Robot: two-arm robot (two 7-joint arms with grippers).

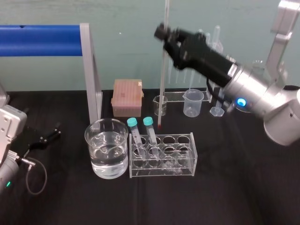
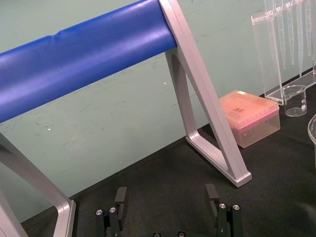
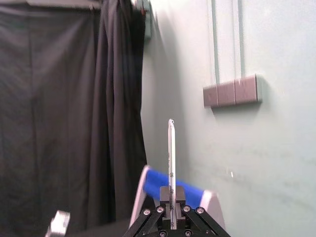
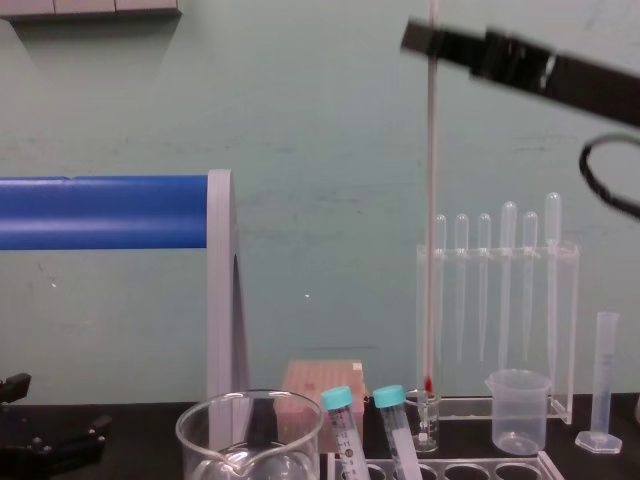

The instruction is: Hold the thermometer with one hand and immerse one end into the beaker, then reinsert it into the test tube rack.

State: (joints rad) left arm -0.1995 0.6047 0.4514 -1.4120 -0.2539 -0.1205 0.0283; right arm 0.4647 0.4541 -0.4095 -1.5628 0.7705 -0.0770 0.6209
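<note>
The beaker (image 1: 107, 149) stands nearest, part full, with the test tube rack (image 1: 164, 157) just beside it at 3 o'clock. The thermometer (image 1: 161, 84) hangs upright, its red tip at the beaker's 2 o'clock, behind the rack. If it is carried across too low, the thin glass would likely strike the beaker's thick rim or the capped tubes (image 1: 140, 131) and snap or slip.

The left gripper (image 2: 167, 202) is parked at the beaker's 9 o'clock, fingers spread wide and empty. Farther back, the right gripper (image 1: 164, 35) pinches the rod's upper part tight.

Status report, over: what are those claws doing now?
Right gripper shut on thermometer, upright, red tip down. Not in beaker or test tube rack. Left gripper open, parked left. Capped tubes near tip.
</note>
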